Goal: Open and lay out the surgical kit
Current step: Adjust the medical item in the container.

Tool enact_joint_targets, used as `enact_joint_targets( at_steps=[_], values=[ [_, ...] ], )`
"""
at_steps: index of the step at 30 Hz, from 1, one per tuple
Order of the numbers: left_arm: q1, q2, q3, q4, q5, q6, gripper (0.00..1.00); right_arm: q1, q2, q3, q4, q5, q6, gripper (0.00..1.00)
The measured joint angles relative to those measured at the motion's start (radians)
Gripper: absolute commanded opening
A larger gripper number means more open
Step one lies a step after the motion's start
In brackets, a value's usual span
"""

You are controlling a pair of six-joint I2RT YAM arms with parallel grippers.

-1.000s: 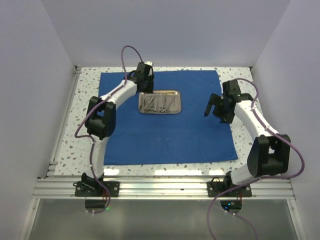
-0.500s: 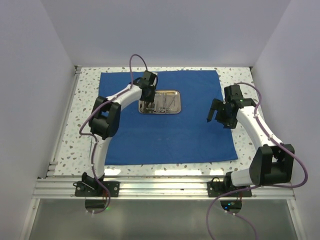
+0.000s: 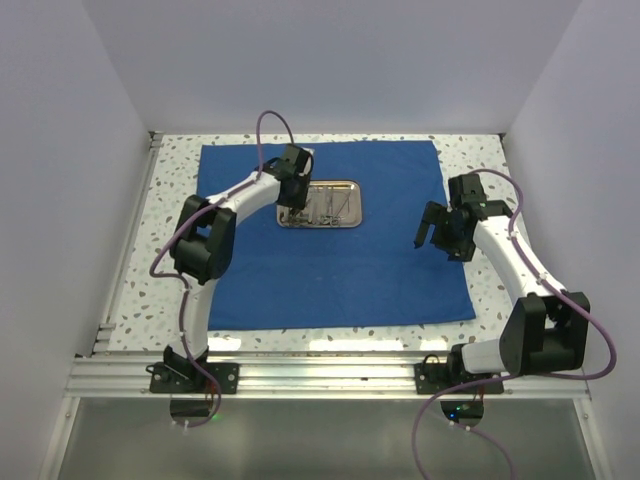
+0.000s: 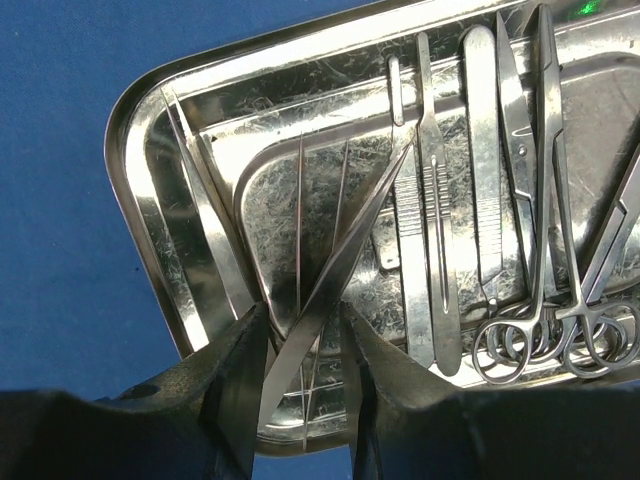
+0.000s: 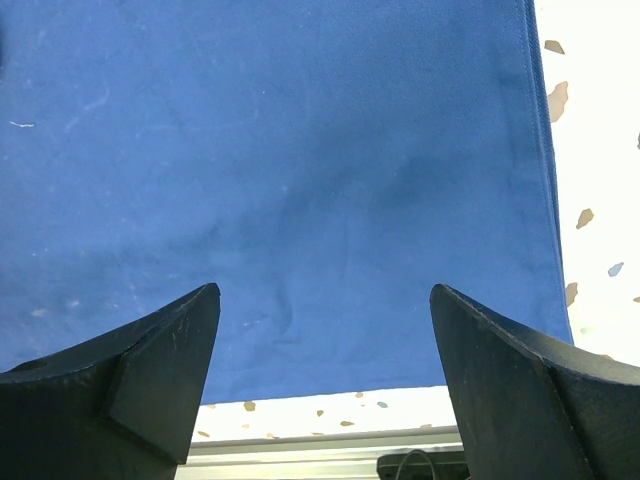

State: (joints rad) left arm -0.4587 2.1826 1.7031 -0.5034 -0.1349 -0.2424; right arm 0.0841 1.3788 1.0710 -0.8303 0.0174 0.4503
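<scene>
The royal-blue cloth [image 3: 340, 270] lies spread flat on the table. The shiny steel tray [image 3: 358, 205] sits on its far middle and holds several thin silver instruments. My left gripper [image 3: 290, 212] is down in the tray's left end. In the left wrist view the left gripper [image 4: 300, 345] is open, and its fingers straddle a flat silver pair of tweezers [image 4: 340, 265] that lies diagonally between them. Ring-handled forceps [image 4: 560, 320] and other tools lie to the right in the tray [image 4: 150, 180]. My right gripper [image 3: 425, 232] hovers open and empty over the cloth's right part [image 5: 300, 150].
The speckled white tabletop [image 3: 170, 200] shows around the cloth. An aluminium rail [image 3: 330, 375] runs along the near edge by the arm bases. White walls enclose the left, back and right sides.
My left gripper has moved from the tray's far-left corner down into the tray's left end. The right arm has shifted slightly, its gripper still open.
</scene>
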Motion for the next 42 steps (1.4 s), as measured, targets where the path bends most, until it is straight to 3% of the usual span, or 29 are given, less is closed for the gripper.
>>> enact_joint_targets(
  at_steps=[8, 11, 15, 20, 34, 42],
  values=[
    [0.0, 0.0, -0.01, -0.003, 0.0, 0.0, 0.35, 0.0, 0.0, 0.0, -0.001, 0.004, 0.001, 0.9],
    [0.0, 0.005, -0.009, -0.004, 0.001, 0.0, 0.28, 0.0, 0.0, 0.0, -0.003, 0.017, 0.001, 0.9],
    [0.0, 0.025, 0.006, -0.011, 0.008, 0.0, 0.11, 0.0, 0.0, 0.0, -0.011, 0.019, 0.001, 0.9],
    [0.0, 0.039, 0.039, -0.019, 0.023, 0.002, 0.01, 0.0, 0.0, 0.0, -0.016, 0.022, 0.001, 0.9],
    [0.0, 0.003, 0.047, -0.068, 0.002, 0.0, 0.02, 0.0, -0.035, 0.0, -0.041, 0.022, 0.007, 0.9],
    [0.0, -0.127, 0.047, -0.081, -0.004, -0.009, 0.14, 0.0, -0.135, 0.0, -0.09, 0.044, 0.025, 0.9]
  ],
)
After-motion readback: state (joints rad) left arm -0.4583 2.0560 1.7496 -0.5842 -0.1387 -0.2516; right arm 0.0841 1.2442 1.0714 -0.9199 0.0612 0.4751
